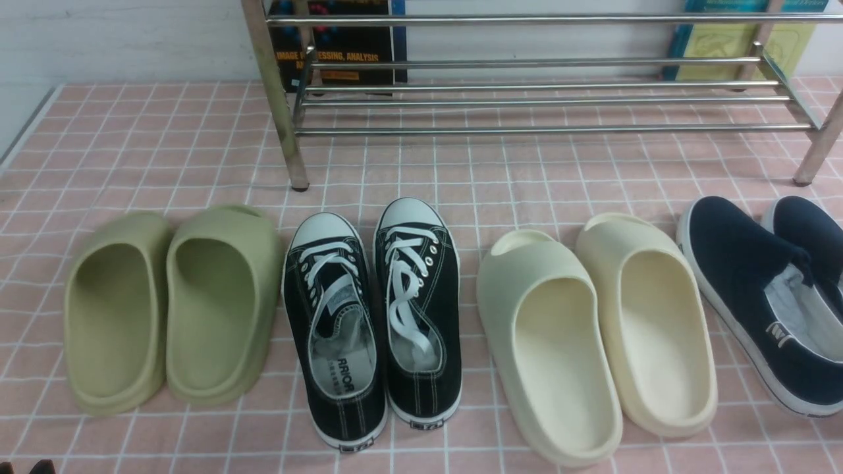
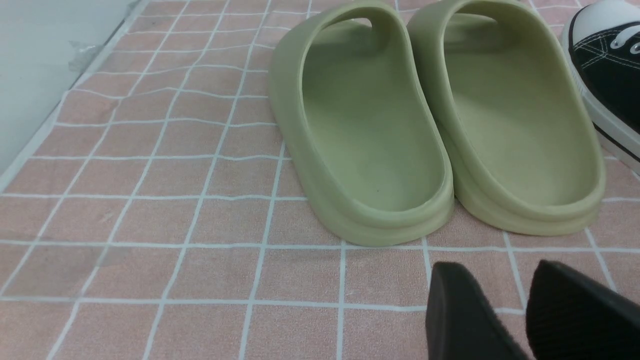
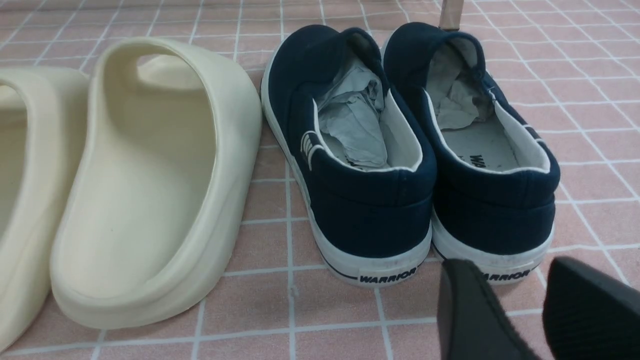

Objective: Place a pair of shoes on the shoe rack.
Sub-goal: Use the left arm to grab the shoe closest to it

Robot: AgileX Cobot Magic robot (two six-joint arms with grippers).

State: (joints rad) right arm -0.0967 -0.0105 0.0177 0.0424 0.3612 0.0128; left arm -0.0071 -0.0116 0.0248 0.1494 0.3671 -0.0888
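Two black canvas sneakers stand side by side with their toes toward the chrome shoe rack. The left sneaker and right sneaker sit on a pink checked cloth, between green foam slides and cream slides, well short of the rack.

The left gripper is on the near side of the green slides and the right gripper is on the near side of the navy slip-ons. Each has its two black fingers spread apart, holding nothing.

The sneakers are probably light, with soft canvas that gives and a stiffer rubber sole. The heel rim looks like the best hold — one finger inside the opening, one behind the heel. The loose white laces, possibly tucked inside the right sneaker, could snag.
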